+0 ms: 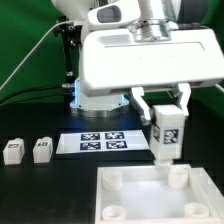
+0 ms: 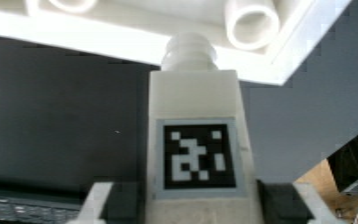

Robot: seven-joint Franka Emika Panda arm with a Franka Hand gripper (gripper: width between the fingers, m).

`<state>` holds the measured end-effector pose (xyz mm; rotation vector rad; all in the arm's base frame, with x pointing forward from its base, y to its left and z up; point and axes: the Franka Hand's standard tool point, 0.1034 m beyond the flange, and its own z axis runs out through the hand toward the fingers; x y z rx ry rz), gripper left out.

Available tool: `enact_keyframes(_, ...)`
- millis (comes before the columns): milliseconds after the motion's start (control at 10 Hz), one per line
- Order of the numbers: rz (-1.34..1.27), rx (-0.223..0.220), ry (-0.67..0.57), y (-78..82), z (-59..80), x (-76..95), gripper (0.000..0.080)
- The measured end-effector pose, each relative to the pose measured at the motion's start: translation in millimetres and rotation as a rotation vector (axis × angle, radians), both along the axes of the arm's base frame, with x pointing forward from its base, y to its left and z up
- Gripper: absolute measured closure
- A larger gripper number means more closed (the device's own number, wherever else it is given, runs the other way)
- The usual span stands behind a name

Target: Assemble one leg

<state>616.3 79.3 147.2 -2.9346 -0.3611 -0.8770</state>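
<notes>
End effector (image 1: 166, 132): closed on the leg (image 1: 166, 134), one finger against each side — a firm hold, by the look of it.
Leg: upright in the grip, tag facing outward, its lower end hanging just above the tabletop panel (image 1: 150, 194).
Socket (image 1: 178, 176): off to the side of the held leg; in the wrist view the leg's peg (image 2: 190, 47) points toward the round sockets (image 2: 256, 22).
Spare legs (image 1: 27, 150): on the table, well apart from the end effector.
Step in hand: likely lining the leg up over a corner socket.
Next move: probably a sideways move while lowering — peg centred, leg kept vertical, then a twist or press to seat it.
</notes>
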Motion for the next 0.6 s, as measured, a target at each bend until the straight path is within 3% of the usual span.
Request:
enact_keyframes(300, 0.002, 0.028, -0.011, 14.5, -15.5, 22.6, 0.0508)
enact_keyframes(400, 0.008, 0.034, -0.009, 23.6, -18.9, 24.9, 0.0508)
enact_keyframes(600, 0.011, 0.033, -0.008, 25.2, -24.3, 21.3, 0.0508)
